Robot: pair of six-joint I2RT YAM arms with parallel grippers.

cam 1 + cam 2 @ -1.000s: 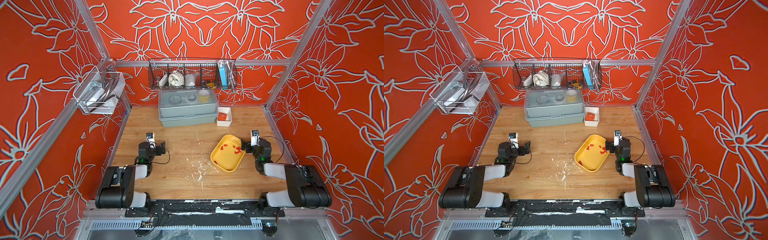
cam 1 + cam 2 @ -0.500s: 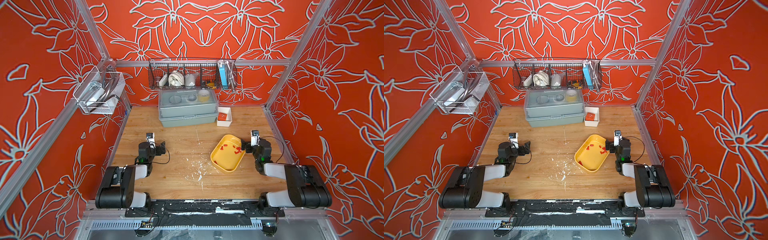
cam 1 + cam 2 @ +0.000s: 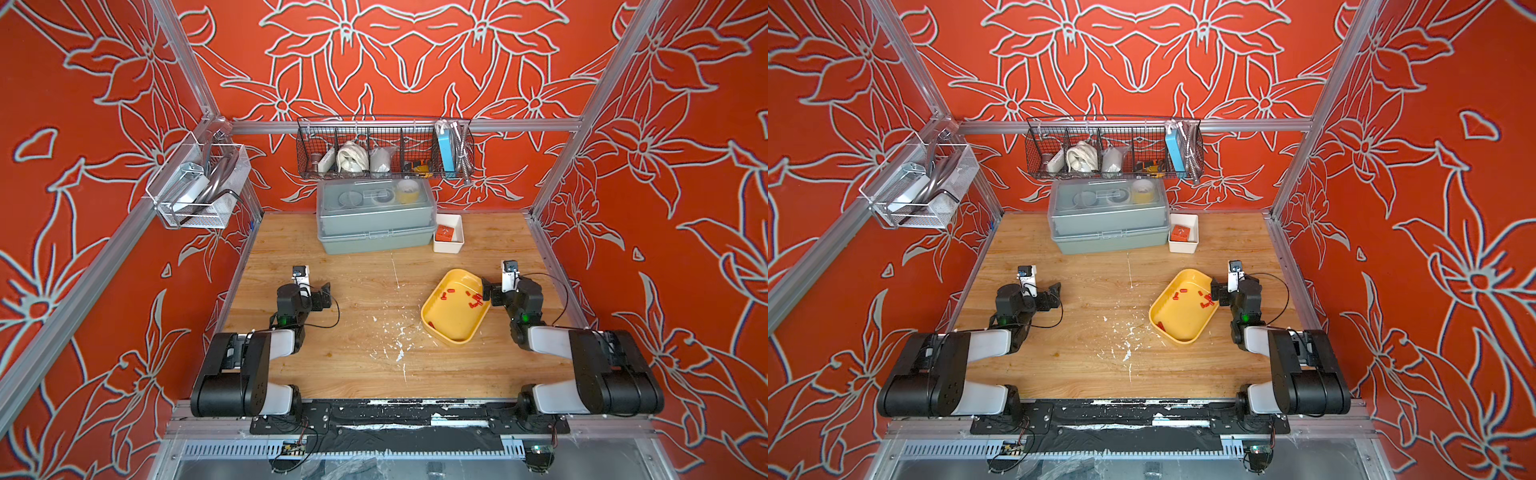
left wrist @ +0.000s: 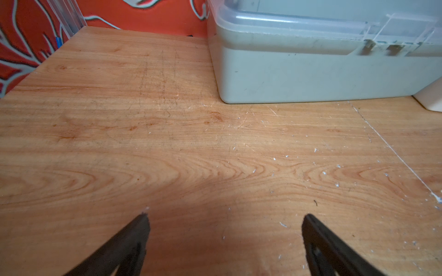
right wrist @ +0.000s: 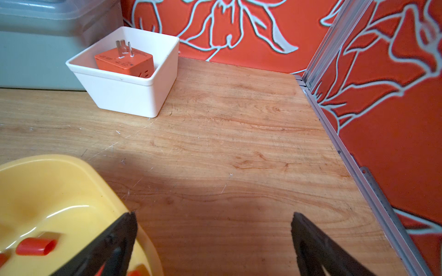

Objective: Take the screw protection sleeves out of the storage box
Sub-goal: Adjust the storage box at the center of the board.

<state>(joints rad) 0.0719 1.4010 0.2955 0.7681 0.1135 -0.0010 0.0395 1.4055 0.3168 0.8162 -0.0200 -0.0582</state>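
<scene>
The storage box (image 3: 453,330) is a shallow yellow tray on the right half of the wooden table, seen in both top views (image 3: 1183,328). Several tiny red screw protection sleeves (image 3: 473,300) lie scattered inside it. My right gripper (image 3: 485,290) is open at the tray's right rim. In the right wrist view (image 5: 212,222) one finger hangs over the tray's edge (image 5: 47,186) near a sleeve (image 5: 35,246), the other over bare wood. My left gripper (image 3: 326,291) is open and empty over the table's left side (image 4: 224,219), far from the tray.
A grey lidded box (image 3: 374,224) stands at the back. Beside it is a white bin (image 3: 448,248) with an orange plug block (image 5: 124,62). A wire basket (image 3: 384,149) hangs on the back wall and a clear one (image 3: 195,187) on the left wall.
</scene>
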